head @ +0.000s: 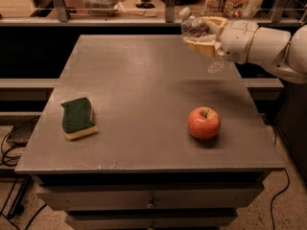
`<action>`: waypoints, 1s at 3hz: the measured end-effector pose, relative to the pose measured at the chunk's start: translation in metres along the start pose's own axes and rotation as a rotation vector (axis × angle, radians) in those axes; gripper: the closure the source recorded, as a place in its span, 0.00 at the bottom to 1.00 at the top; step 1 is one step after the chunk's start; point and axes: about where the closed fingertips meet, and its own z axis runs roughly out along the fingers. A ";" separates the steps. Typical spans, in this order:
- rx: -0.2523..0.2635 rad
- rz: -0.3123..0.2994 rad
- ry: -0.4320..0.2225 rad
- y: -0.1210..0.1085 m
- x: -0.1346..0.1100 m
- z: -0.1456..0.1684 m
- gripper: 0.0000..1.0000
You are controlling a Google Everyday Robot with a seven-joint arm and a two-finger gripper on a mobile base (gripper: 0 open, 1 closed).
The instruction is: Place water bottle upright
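i see the grey square-topped table (144,85). above its far right edge, my white gripper (204,33) is clamped around the small clear crinkled plastic water bottle (192,27). the bottle is tilted and held clear of the table, its middle hidden by the fingers. i can't read the label.

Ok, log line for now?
gripper: shut on bottle, over far corner of table | bottle: tilted, airborne | apple, sponge: on table | upright: pending
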 end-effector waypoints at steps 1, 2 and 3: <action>0.045 0.026 -0.043 -0.002 0.001 -0.013 1.00; 0.067 0.056 -0.090 0.000 0.005 -0.021 1.00; 0.093 0.078 -0.124 0.002 0.011 -0.030 1.00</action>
